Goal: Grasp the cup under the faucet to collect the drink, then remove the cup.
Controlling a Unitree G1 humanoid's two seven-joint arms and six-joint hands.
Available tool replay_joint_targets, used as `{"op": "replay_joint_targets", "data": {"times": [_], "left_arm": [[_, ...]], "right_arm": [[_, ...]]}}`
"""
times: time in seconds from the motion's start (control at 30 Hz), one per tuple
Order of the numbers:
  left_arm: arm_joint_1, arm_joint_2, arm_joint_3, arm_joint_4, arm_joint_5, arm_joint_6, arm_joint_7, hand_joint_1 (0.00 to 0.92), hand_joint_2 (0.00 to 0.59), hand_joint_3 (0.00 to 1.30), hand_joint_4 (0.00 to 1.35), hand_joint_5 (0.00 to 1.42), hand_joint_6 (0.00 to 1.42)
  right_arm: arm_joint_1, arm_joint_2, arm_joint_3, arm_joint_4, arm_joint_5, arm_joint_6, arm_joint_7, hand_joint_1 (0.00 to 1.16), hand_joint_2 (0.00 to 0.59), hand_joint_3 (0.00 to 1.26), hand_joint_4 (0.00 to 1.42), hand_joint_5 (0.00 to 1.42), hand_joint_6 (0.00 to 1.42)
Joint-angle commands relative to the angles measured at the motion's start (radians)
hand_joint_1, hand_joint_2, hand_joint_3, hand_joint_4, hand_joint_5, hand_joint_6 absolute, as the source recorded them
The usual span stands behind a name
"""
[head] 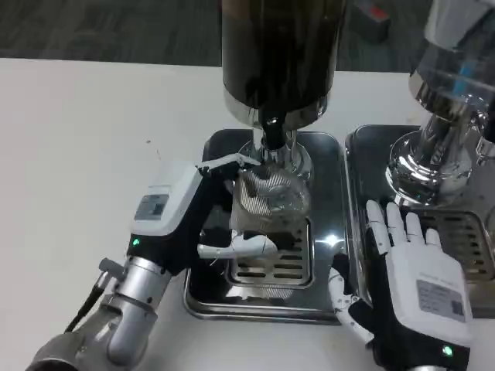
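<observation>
Cup (267,202) of clear ribbed plastic sits on the slotted grate (271,267) of the left drip tray (203,297), directly beneath the black faucet (271,127) of the dark drink dispenser (278,54). The left hand (203,209) holds it from the left: a white finger (228,161) reaches around the cup's upper rim and a thumb (244,247) crosses its lower front, so the cup is clasped between them (how much drink is in it cannot be told through the ribbing, though a dark band shows near its base).

The right hand (402,267) lies flat, palm down and holding nothing, its fingers (396,224) straight and slightly apart, resting over the strip between the 2 trays and the near edge of the right drip tray (356,154). Its fingertips point towards the chrome base (429,166) of a second dispenser (456,46), near it but apart.

The dark dispenser's chrome foot (298,158) stands just behind the cup, and the faucet hangs close over the rim. Both trays sit side by side on the white table (85,139), the 2 nearly touching.
</observation>
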State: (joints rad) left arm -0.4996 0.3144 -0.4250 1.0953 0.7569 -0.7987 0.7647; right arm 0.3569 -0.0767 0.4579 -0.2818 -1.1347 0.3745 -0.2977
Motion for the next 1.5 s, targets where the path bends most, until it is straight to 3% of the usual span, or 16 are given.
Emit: {"op": "replay_joint_targets", "data": {"times": [0.03, 0.17, 0.33, 0.5, 0.83, 0.9, 1.0, 1.17, 1.33, 1.5], "left_arm": [[-0.024, -0.007, -0.016, 0.022, 0.000, 0.008, 0.020, 0.494, 0.025, 0.63, 0.69, 0.84, 0.82], [-0.024, -0.006, -0.021, 0.032, -0.011, 0.001, 0.013, 0.433, 0.023, 0.59, 0.64, 0.81, 0.74], [-0.002, 0.010, -0.017, 0.027, -0.017, -0.016, 0.024, 0.109, 0.016, 0.46, 0.51, 0.70, 0.57], [0.020, 0.027, -0.002, 0.028, -0.038, -0.041, 0.009, 0.012, 0.009, 0.39, 0.44, 0.66, 0.50], [0.046, 0.056, 0.017, 0.017, -0.066, -0.057, 0.002, 0.000, 0.004, 0.33, 0.38, 0.60, 0.42], [0.058, 0.069, 0.031, 0.001, -0.076, -0.074, 0.002, 0.000, 0.001, 0.29, 0.35, 0.54, 0.37], [0.084, 0.102, 0.054, -0.038, -0.098, -0.099, -0.006, 0.000, 0.012, 0.14, 0.19, 0.36, 0.27], [0.142, 0.166, 0.106, -0.110, -0.159, -0.148, -0.084, 0.000, 0.025, 0.01, 0.00, 0.16, 0.09], [0.206, 0.216, 0.157, -0.223, -0.202, -0.188, -0.150, 0.000, 0.047, 0.00, 0.00, 0.08, 0.04], [0.248, 0.231, 0.205, -0.346, -0.367, -0.267, -0.333, 0.000, 0.051, 0.00, 0.00, 0.05, 0.03]], "right_arm": [[0.013, 0.012, 0.003, -0.017, -0.008, 0.012, -0.015, 0.29, 0.537, 0.05, 0.00, 0.00, 0.00], [0.016, 0.014, 0.003, -0.016, -0.007, 0.011, -0.018, 0.29, 0.537, 0.05, 0.00, 0.00, 0.00], [0.010, 0.015, 0.002, -0.008, -0.002, 0.007, -0.020, 0.29, 0.537, 0.05, 0.00, 0.00, 0.00], [0.001, 0.013, -0.003, 0.000, 0.006, 0.002, -0.019, 0.29, 0.537, 0.05, 0.00, 0.00, 0.00], [-0.028, -0.001, -0.007, 0.016, 0.015, -0.010, -0.011, 0.30, 0.531, 0.05, 0.00, 0.00, 0.00], [-0.029, -0.002, -0.006, 0.016, 0.015, -0.009, -0.012, 0.30, 0.530, 0.05, 0.00, 0.00, 0.00], [-0.028, -0.010, -0.007, 0.014, 0.013, -0.008, -0.011, 0.30, 0.530, 0.05, 0.00, 0.00, 0.00], [-0.039, -0.027, 0.015, 0.011, -0.054, 0.014, 0.008, 0.29, 0.527, 0.03, 0.00, 0.00, 0.00], [-0.053, -0.042, 0.007, 0.022, -0.065, 0.016, 0.027, 0.26, 0.519, 0.01, 0.00, 0.00, 0.00], [-0.064, -0.066, -0.001, 0.027, -0.057, 0.010, 0.039, 0.26, 0.529, 0.00, 0.00, 0.00, 0.00]]}}
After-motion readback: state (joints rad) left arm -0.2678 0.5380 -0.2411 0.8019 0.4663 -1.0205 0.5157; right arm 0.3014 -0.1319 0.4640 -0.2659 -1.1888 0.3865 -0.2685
